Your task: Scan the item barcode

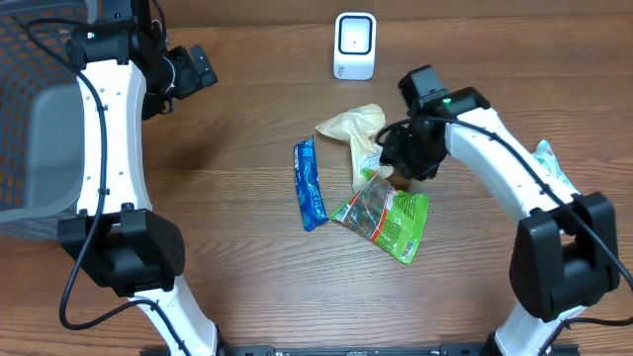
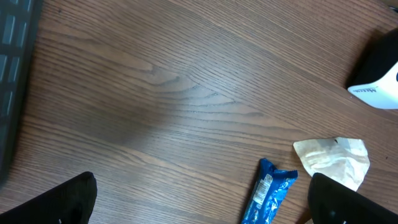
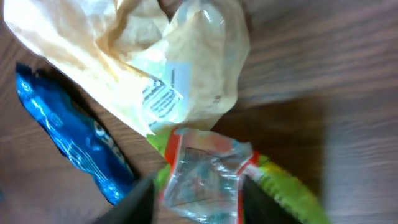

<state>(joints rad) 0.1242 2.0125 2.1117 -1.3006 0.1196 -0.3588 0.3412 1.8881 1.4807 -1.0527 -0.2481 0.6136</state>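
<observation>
Right pincer [image 3: 199, 200] half-wide, low over the pile at table centre. Its two dark fingers [image 3: 138, 202] stand either side of the crimped clear-and-red end of the green packet [image 1: 388, 218]. Nothing visibly clamped; a gap shows on at least one side. Judgement: it straddles that end because the crimp is the one stiff, flat edge a two-finger grip can take on a limp bag.

Green packet lies flat on the table [image 1: 247, 129], free end trailing toward 5 o'clock. Its crimped end sits against the cream packet [image 1: 352, 127], which lies at its 12 o'clock side. Blue packet [image 1: 310, 186] lies apart at 9 o'clock of the pair, long axis 12 to 6.

Cream packet carries a white label [image 3: 165, 93] face up with dark print, too blurred to call a barcode. A code is visible on the green packet.

Scanner [image 1: 354, 45] stands upright at 12 o'clock of the table, well apart from the pile, so any item must be lifted and carried to it.

Left pincer [image 1: 201, 67] wide, holding nothing, raised at 10 o'clock near the basket [image 1: 25, 59]. I judge it is placed there to leave the right arm a free path. The basket at 9 o'clock probably takes scanned goods.
</observation>
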